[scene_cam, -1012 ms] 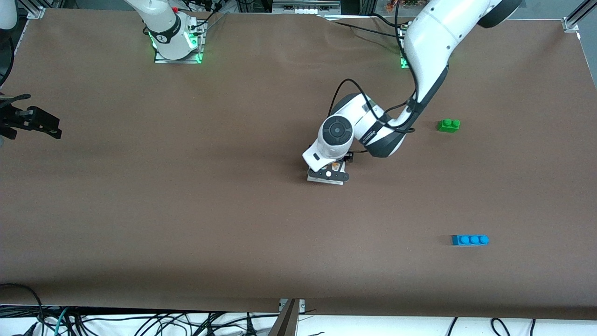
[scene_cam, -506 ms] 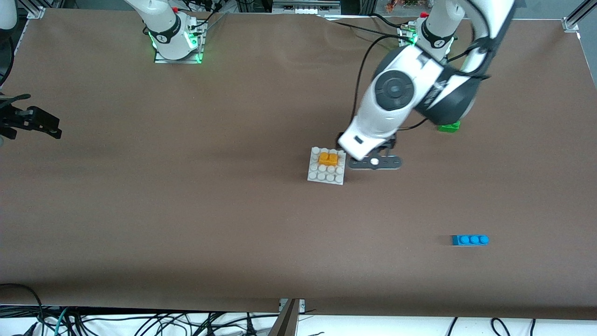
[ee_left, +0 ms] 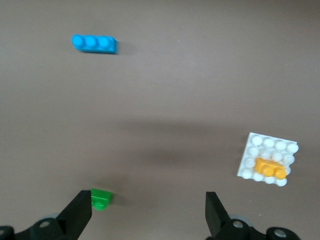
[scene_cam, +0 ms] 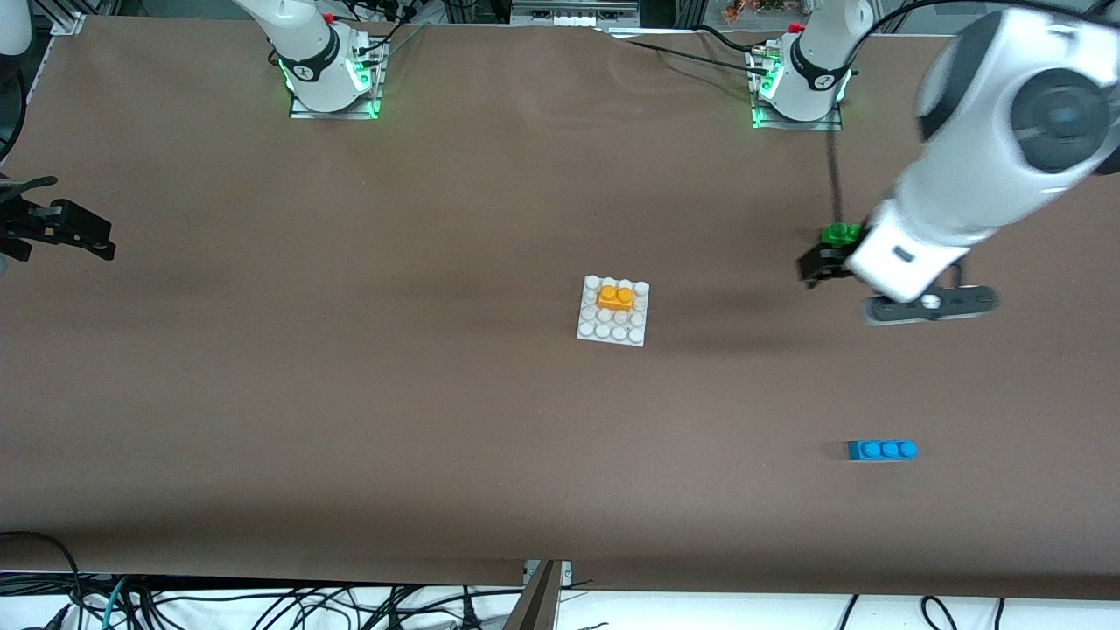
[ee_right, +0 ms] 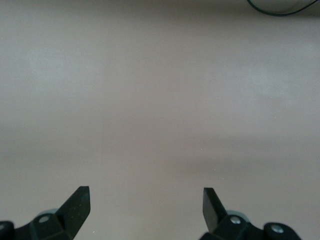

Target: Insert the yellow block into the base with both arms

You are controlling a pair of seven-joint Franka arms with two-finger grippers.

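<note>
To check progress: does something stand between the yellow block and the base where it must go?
Nothing visible does: the yellow block already sits on the base. The left tool, open, is over the green brick; the right tool waits open.

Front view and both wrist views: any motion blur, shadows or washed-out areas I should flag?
Front view: the left arm's wrist is smeared, its left gripper open above the table near the green brick; a soft shadow lies beside the base. Left wrist view: slightly soft, the yellow block fuzzy-edged. Right wrist view: pale, washed-out table under the open right gripper.
</note>
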